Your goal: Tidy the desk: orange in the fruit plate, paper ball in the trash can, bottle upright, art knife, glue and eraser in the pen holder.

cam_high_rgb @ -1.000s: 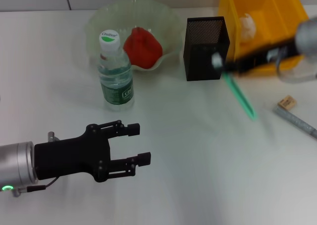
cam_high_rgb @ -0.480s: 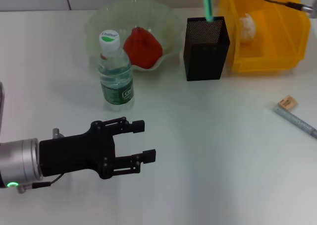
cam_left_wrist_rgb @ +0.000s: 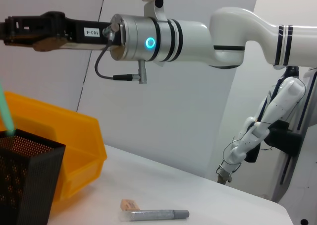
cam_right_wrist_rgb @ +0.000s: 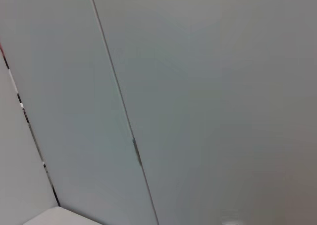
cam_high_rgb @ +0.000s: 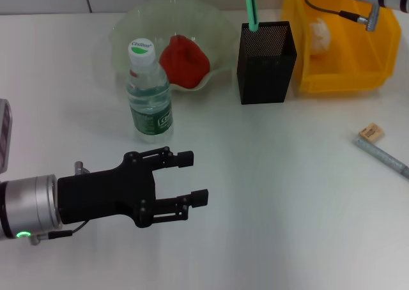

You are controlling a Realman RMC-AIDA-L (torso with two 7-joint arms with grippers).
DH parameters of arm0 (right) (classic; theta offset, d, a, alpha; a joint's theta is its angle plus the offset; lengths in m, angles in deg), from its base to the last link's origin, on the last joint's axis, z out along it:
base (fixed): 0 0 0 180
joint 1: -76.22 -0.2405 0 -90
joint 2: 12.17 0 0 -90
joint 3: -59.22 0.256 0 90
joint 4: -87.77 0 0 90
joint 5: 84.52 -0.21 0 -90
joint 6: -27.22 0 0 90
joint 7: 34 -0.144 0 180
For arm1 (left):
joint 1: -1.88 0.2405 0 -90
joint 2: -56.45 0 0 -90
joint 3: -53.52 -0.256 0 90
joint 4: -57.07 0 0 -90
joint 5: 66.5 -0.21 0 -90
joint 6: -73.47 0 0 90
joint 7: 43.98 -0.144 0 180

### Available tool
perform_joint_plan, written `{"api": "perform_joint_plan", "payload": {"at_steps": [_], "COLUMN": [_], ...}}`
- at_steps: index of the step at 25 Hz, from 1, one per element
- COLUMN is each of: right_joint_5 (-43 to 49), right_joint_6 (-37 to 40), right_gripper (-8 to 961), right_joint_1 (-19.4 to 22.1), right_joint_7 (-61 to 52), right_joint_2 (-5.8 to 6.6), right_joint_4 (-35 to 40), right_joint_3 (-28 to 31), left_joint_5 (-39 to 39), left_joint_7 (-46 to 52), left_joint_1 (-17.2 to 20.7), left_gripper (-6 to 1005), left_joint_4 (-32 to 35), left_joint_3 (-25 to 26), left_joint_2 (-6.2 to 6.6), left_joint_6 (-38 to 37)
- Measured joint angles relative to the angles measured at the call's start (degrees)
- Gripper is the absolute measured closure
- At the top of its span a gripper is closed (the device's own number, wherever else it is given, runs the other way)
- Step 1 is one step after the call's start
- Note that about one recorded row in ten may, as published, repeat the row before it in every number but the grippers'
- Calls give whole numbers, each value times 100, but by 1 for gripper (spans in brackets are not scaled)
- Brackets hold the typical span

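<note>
1. Upright, the art knife (cam_high_rgb: 249,7) has its lower end inside the pen holder (cam_high_rgb: 265,61).
2. Right gripper (cam_left_wrist_rgb: 20,30): above the holder; its fingers grip the knife.
3. Eraser (cam_high_rgb: 370,133) and glue (cam_high_rgb: 382,156): touching, on the desk (cam_high_rgb: 275,194).
4. Left gripper (cam_high_rgb: 189,176): fingers spread, holding nothing, near the bottle (cam_high_rgb: 148,93).

Both arms are white with black bands, silver wrist cuffs glowing green or blue, thin black cables, and a matte-black left gripper (cam_high_rgb: 192,177).
</note>
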Motion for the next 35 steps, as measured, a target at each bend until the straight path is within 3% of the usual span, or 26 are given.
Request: {"api": "perform_joint_plan", "payload": {"at_steps": [4,6,12,20,25,27,31,35], "right_joint_5": [-17,-32,-355,-96,1867,3018,4941,6377], "right_joint_6": [66,120,252,1009,2238,3023,4436,5050], "right_gripper": [785,650,468,472,474,475,477,465], "right_joint_1": [75,102,222,616,775,685,387,181], "right_joint_7": [-17,-20,40,-425,-2095,-2784,-3608,-4012], "right_joint_2": [-13,-13,8,100,310,323,200,34], "right_joint_4": [33,36,97,1049,2828,3641,4733,4962], "right_joint_3": [16,47,28,13,20,51,18,-190], "left_joint_5": [-11,-14,-20,-21,-20,-20,-20,-20], "left_joint_7": [-1,-1,-1,-4,-6,-7,-2,-1], "left_joint_1": [1,2,2,9,10,10,2,-3], "left_gripper": [243,243,243,243,243,243,243,243], "left_joint_4": [0,0,0,0,0,-1,-1,-13], "left_joint_3": [47,58,61,60,60,60,53,44], "left_joint_2": [-2,-2,2,14,20,27,32,23], "left_joint_6": [10,13,24,22,-14,-17,7,18]}}
